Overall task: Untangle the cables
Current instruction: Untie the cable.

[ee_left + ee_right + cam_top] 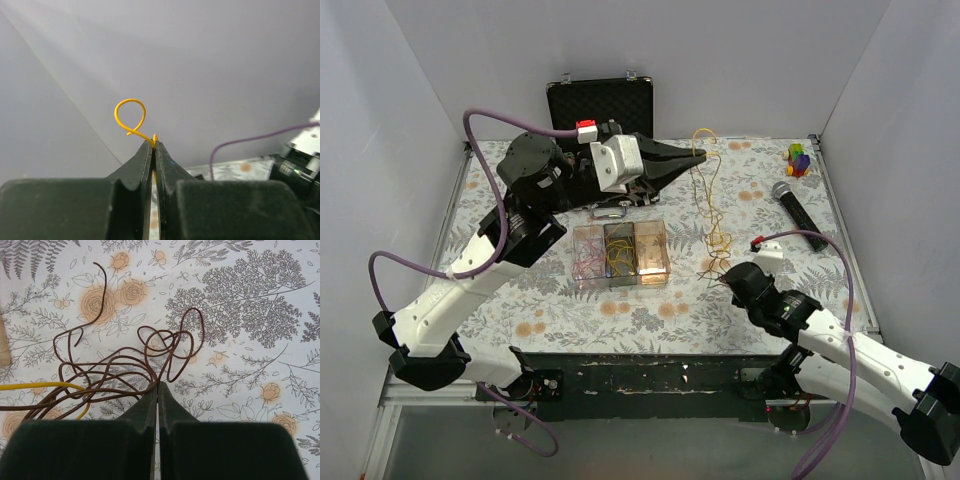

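Note:
My left gripper [701, 157] is raised over the back of the table, shut on a yellow cable [706, 190]. The cable's end curls in a small loop [131, 114] above the tips [154, 143]. The rest hangs down to a small clump of brown cables [717, 262] on the flowered cloth. My right gripper [742, 288] is low at that clump, its fingers pressed together on brown strands [125, 365] that meet at the tips [158, 384]. A stretch of the yellow cable [45, 385] lies to the left of the brown tangle.
A clear three-part box [620, 272] in the middle of the table holds pink and yellow wires. A black case [600, 100] stands open at the back. A microphone [800, 210] and a small coloured toy [800, 160] lie at the right. White walls enclose the table.

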Available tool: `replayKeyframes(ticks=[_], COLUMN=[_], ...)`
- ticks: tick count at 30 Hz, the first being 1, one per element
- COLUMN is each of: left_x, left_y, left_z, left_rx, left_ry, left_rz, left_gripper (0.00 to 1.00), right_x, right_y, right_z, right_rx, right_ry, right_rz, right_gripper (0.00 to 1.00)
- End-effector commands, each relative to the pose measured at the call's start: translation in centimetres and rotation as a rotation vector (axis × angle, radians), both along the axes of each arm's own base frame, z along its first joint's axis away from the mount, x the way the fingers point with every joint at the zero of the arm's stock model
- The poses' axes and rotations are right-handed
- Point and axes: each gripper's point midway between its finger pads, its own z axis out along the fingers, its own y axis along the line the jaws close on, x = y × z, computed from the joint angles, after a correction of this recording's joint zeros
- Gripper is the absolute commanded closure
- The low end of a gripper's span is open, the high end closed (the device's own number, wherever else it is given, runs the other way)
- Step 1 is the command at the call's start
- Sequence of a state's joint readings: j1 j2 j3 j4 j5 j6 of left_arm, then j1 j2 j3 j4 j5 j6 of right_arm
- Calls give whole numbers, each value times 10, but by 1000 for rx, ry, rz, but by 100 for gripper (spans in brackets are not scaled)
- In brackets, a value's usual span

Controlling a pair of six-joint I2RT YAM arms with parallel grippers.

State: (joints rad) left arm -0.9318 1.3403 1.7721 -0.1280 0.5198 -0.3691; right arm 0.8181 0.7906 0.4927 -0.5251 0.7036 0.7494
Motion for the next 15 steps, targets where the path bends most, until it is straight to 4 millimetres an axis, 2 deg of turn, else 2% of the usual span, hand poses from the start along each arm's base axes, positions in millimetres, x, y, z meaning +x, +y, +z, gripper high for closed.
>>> replayKeyframes(ticks=[1,5,8,12,15], left_x=[0,1,-7,-17,-26], left_y=[37,66,84,100,123], left_z=[72,116,144,173,199], left_rx=[-201,-371,-471,-553,-673], left_ry=[-227,-356,-436,-523,-594], left_rz=[153,277,316,349,407], left_gripper=[100,100,100,99,100], right_x=[3,2,2,1,0], right_y=[0,1,2,3,5], right_z=[-1,-4,-6,-9,-14], right_rx=[6,11,18,29,29], right_ry=[12,29,36,47,63], right_rz=[-35,-37,-38,-42,-42], right_gripper=[99,99,99,99,99])
